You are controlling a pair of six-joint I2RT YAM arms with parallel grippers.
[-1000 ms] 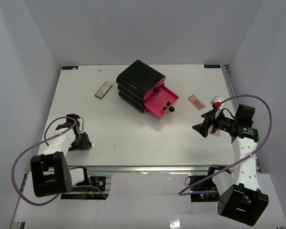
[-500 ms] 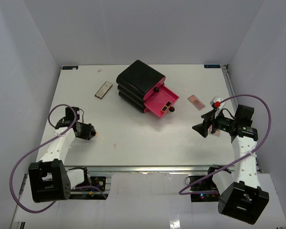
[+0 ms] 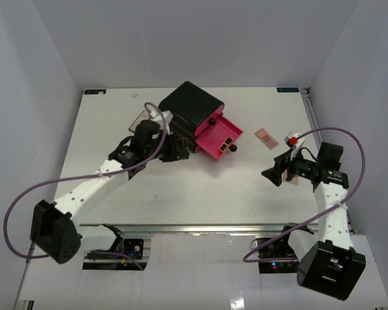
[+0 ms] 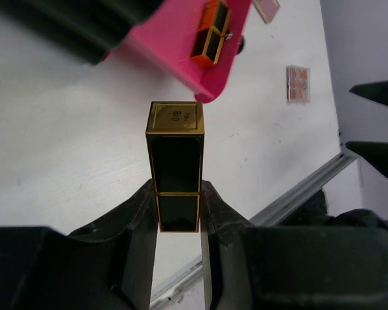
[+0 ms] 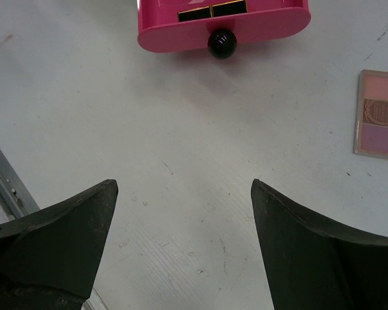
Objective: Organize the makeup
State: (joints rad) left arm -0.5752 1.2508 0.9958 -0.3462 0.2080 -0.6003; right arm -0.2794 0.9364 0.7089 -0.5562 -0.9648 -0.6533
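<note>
Transporting a lipstick tube (image 4: 175, 165) to the pink drawer (image 3: 210, 137) appears to be the step in hand. The left gripper (image 4: 179, 201) has its jaws closed onto the lower end of the tube, and most of the tube projects beyond the fingers. In the top view this gripper sits beside the black box (image 3: 189, 106), with the open drawer at 3 o'clock from it. In the left wrist view the drawer lies at 12 o'clock from the tube. The next move likely calls for advancing over the drawer wall, aligning the tube parallel to the second lipstick (image 4: 210, 33) already lying inside, lowering, then releasing. The tube is square in section, with glossy black panels, gold edging and a gold end face bearing a stamped mark. A gold seam divides cap from body. The right gripper (image 5: 182, 187) holds nothing. Its jaws are spread wide above the table (image 3: 181, 187) at 4 o'clock from the drawer. A pink palette (image 5: 377, 113) lies at 3 o'clock from the drawer, not yet sorted.
</note>
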